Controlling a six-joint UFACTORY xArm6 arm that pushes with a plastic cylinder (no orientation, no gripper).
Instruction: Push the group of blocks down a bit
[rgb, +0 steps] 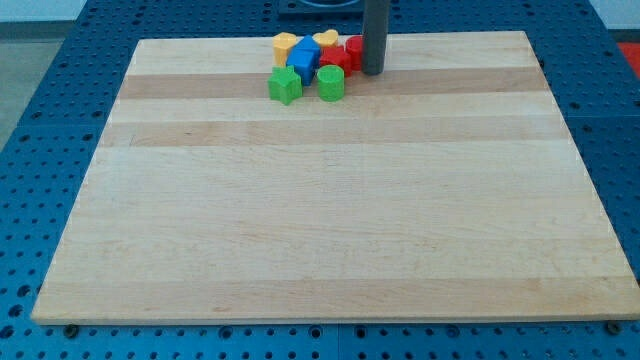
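Observation:
A tight group of small blocks sits near the top edge of the wooden board (330, 200), a little left of centre. It holds a yellow block (285, 44), a yellow heart-shaped block (325, 40), a blue block (305, 56), a red block (333, 59), another red block (353, 51), a green star-shaped block (285, 85) and a green round block (331, 83). My tip (372, 70) rests on the board just right of the group, beside the right red block; whether they touch is unclear.
The board lies on a blue perforated table (60, 90). The group lies close to the board's top edge (200, 41).

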